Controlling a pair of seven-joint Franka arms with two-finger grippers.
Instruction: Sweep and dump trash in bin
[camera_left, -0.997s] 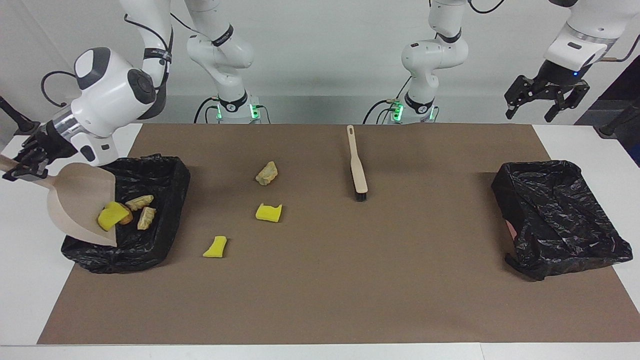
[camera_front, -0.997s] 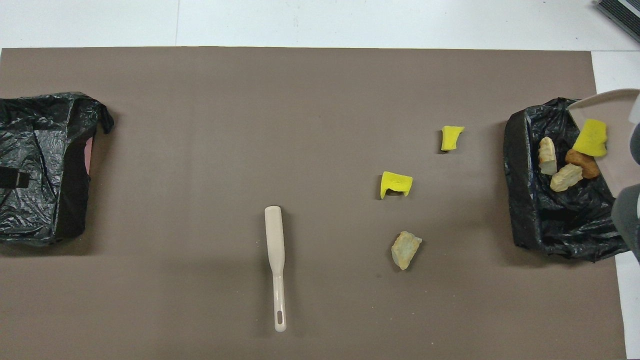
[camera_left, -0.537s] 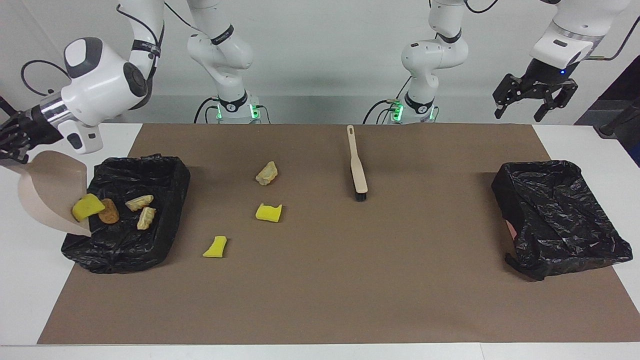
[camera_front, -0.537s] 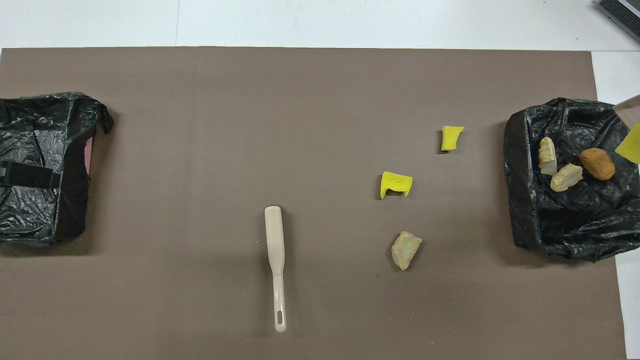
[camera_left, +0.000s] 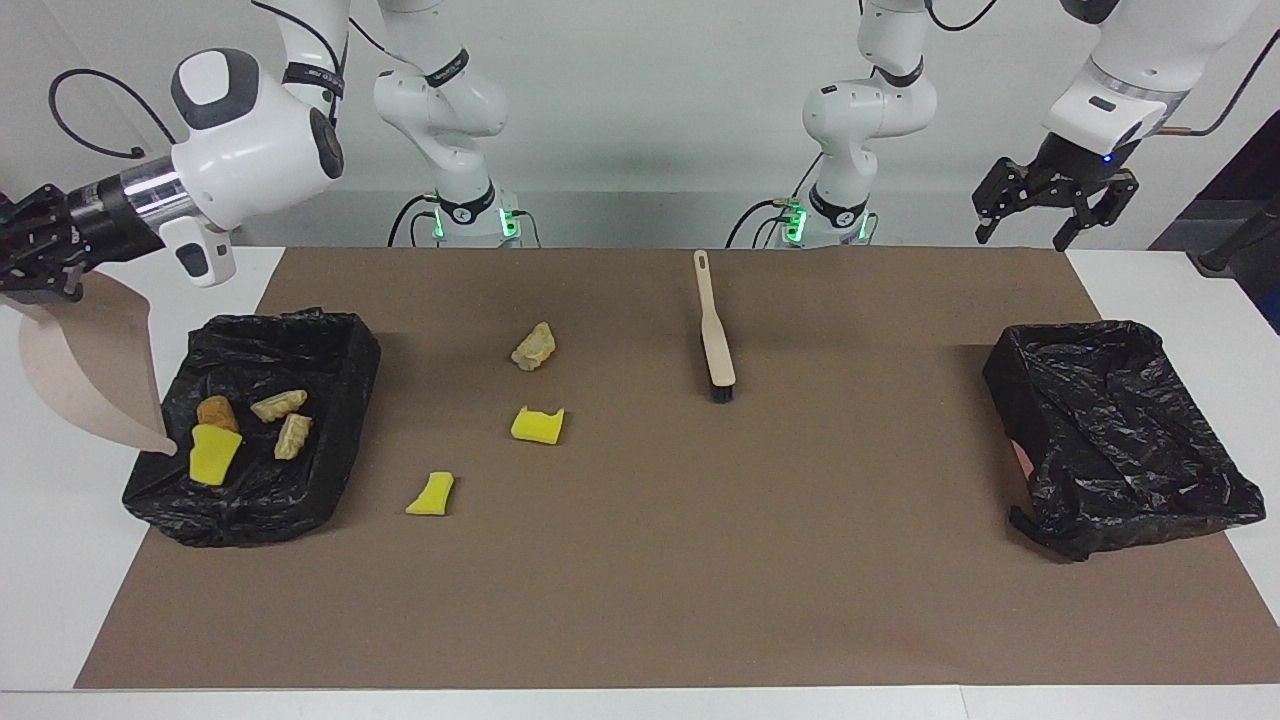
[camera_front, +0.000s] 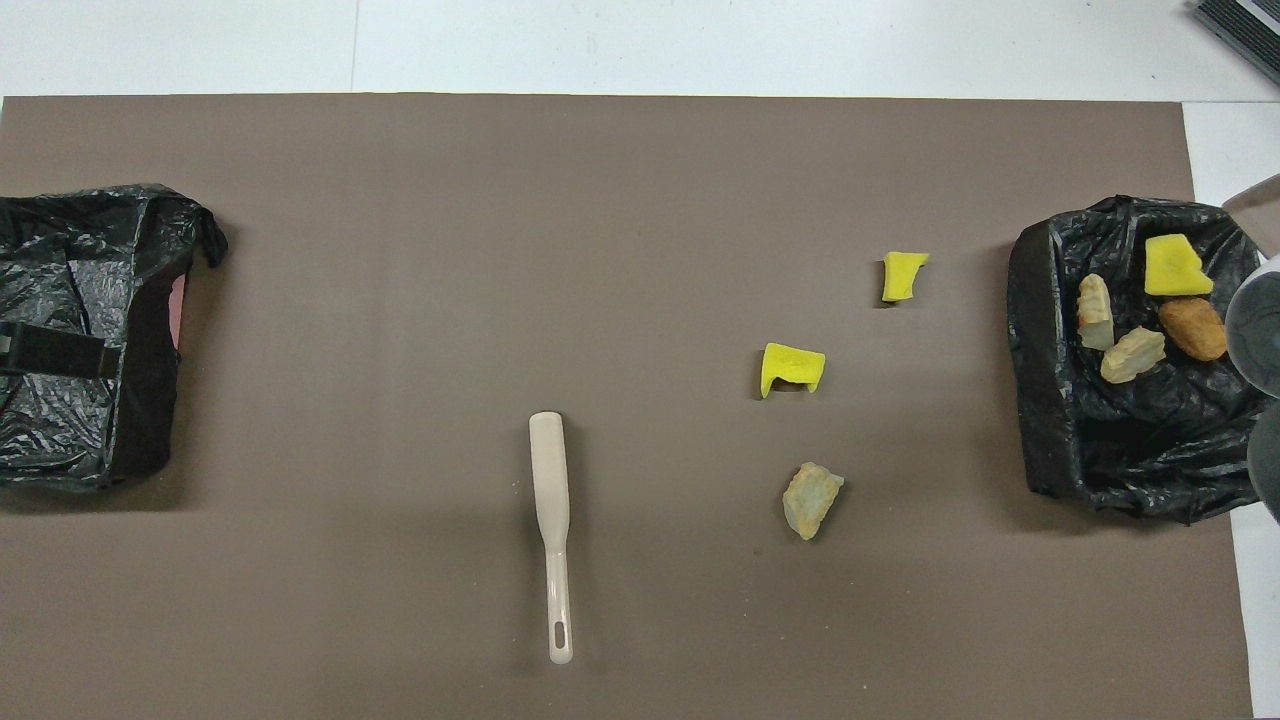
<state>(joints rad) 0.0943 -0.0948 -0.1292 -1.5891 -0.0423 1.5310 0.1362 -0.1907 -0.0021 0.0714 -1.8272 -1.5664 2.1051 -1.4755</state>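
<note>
Four bits of trash (camera_left: 250, 428) lying in the black-lined bin (camera_left: 330, 345) at left of the facing frame: yellow sponge chunk (camera_front: 1172, 267), orange lump (camera_front: 1193, 328), two tan lumps. Three more on the brown mat (camera_left: 640, 580) left of centre: tan lump (camera_left: 533, 346), yellow chunk (camera_left: 537, 425), yellow wedge (camera_left: 431, 494). Beige dustpan (camera_left: 90, 370) tipped steeply at the bin's outer edge, handle pinched in the right gripper (camera_left: 35, 262) at far left. Brush (camera_left: 713, 330) flat, upper centre. Second bin (camera_left: 1110, 440) at right. Left gripper (camera_left: 1045, 205) upper right, fingers spread, waiting.
</note>
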